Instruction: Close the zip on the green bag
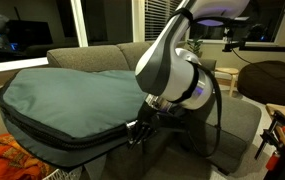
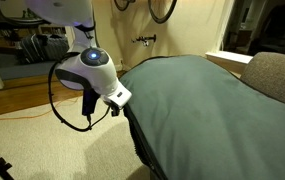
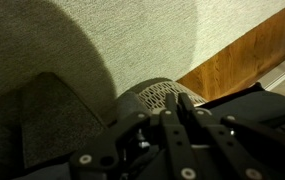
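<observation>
The green bag (image 1: 72,95) is a very large flat teal bag with black trim, lying over the grey sofa; it also fills an exterior view (image 2: 207,100). The zip (image 1: 67,140) is the dark line along its black side edge, also seen in an exterior view (image 2: 142,148). My gripper (image 1: 134,132) sits right at this edge, also in an exterior view (image 2: 125,103). In the wrist view the two fingers (image 3: 172,108) are pressed together at the bag's black trim (image 3: 257,100). The zip pull itself is hidden by the fingers.
The grey sofa (image 1: 92,55) carries the bag; its arm shows in an exterior view (image 2: 277,75). An orange cloth (image 1: 22,160) lies at the front. A wooden floor strip (image 3: 242,55) and a pale carpet (image 2: 52,150) lie below. A cable (image 2: 62,110) loops from the wrist.
</observation>
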Controlling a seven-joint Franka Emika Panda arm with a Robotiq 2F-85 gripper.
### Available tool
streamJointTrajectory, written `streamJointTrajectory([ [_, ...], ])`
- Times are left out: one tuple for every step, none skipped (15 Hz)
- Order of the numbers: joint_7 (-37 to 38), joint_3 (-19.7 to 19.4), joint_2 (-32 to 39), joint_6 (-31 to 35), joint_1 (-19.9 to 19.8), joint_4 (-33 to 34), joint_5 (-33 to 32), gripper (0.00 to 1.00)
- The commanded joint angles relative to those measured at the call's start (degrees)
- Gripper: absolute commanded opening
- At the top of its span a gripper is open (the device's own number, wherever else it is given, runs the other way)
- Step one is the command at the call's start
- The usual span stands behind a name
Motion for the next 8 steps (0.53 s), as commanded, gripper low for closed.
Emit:
streamJointTrajectory([
  [3.3,-0.6,-3.5,0.0,-1.3,-4.3,-1.3,0.07],
  [3.7,-0.6,-3.7,0.0,-1.4,-4.5,-1.4,0.07],
  [4.0,-0.6,-3.8,0.0,-1.5,-4.7,-1.7,0.07],
  [4.2,-0.6,-3.8,0.0,-1.7,-4.9,-1.9,0.07],
  [4.4,-0.5,-3.9,0.0,-1.9,-5.2,-2.0,0.07],
  [4.4,-0.4,-3.9,0.0,-2.1,-5.3,-2.2,0.07],
  [4.7,-0.4,-4.0,0.0,-2.4,-5.5,-2.5,0.07],
  [5.1,-0.2,-4.2,0.0,-2.8,-5.8,-2.9,0.07],
])
